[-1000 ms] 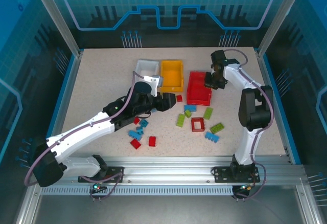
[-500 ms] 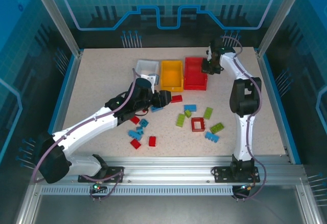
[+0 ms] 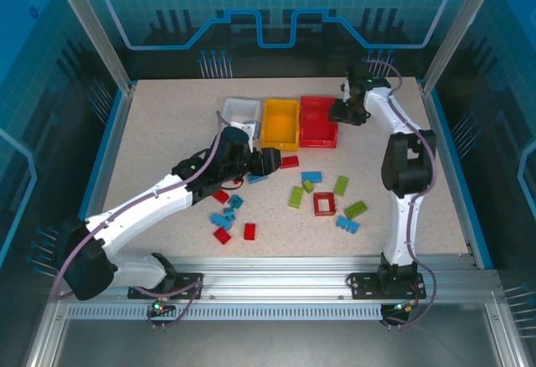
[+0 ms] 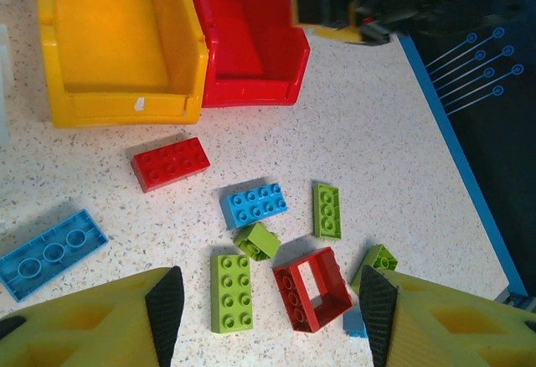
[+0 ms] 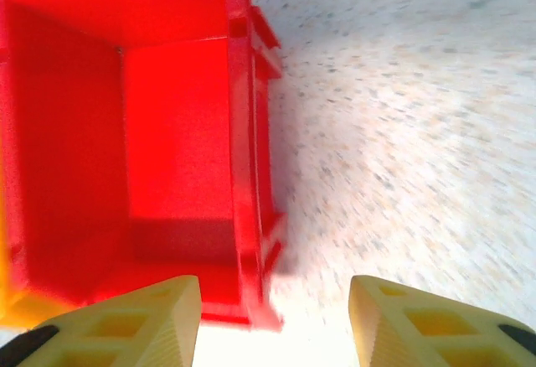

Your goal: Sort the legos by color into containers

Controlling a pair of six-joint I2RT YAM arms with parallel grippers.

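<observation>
Left gripper [image 3: 272, 164] is hovering high over the table [image 3: 159, 132] with its jaws spread wide and nothing between them. From its wrist camera the left gripper [image 4: 270, 304] is looking down on a scatter of legos. The red square frame [image 4: 311, 287] is lying right between the two fingertips. A lime green brick [image 4: 231, 292] is sitting just beside it, toward the other finger. A little further out, a blue brick [image 4: 255, 204], a small tilted green brick [image 4: 257, 240] and a narrow green brick [image 4: 327, 210] are clustering together. A red brick [image 4: 170, 163] is lying alone just in front of the orange-yellow bin [image 4: 126, 107]. A long blue brick [image 4: 52, 252] is sitting off to one side, near the finger edge.

Right gripper [image 3: 345, 114] is hanging at the far side of the table, just beside the red bin [image 3: 318, 141]. Its jaws are also apart and holding nothing. In its own wrist view the right gripper [image 5: 272, 317] is lining up over the bin's side wall, so the red bin [image 5: 243, 132] is showing partly between the fingers, and the speckled table looks blurry.

All three bins are standing in a row, touching or nearly so: white bin [image 3: 240, 103], then orange-yellow, then red. More red and blue legos are lying near the left arm, well apart from the bins.
</observation>
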